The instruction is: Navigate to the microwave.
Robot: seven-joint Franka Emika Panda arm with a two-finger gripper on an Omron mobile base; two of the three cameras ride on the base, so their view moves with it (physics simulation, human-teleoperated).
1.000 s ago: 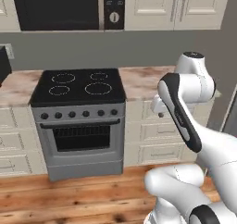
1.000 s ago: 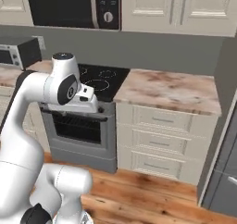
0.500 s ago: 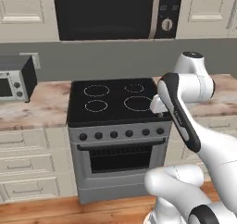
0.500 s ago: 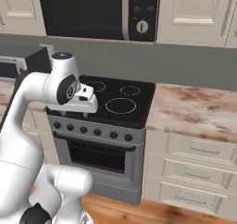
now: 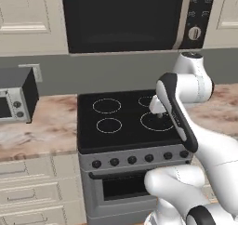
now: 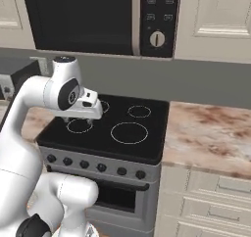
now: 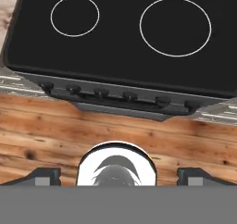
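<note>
The microwave (image 5: pixel 123 17) is a wide black box set high between cream cabinets, straight ahead above the range. Its dark glass door (image 6: pixel 83 15) takes up most of the front. A vertical silver handle strip (image 6: pixel 136 20) stands beside the right-hand control panel, which has a round silver knob (image 6: pixel 157 38). My gripper (image 7: pixel 120 174) hangs over the range's front, pointing down, well below the microwave. It is open, the fingertips (image 7: pixel 44 174) far apart with nothing between them. In the right base view the hand (image 6: pixel 86 106) hovers above the left burners.
A black-topped grey oven range (image 5: pixel 125 122) with front knobs (image 7: pixel 99 92) stands directly in front of the base. A small dark toaster oven (image 5: pixel 16 98) sits on the marbled counter (image 5: pixel 42 131) at left. More counter (image 6: pixel 211 133) lies to the right. Wooden floor (image 7: pixel 115 126) is below.
The base has driven closer, so both base views shifted. The microwave and range now look larger and more centred. The arm's pose is unchanged.
</note>
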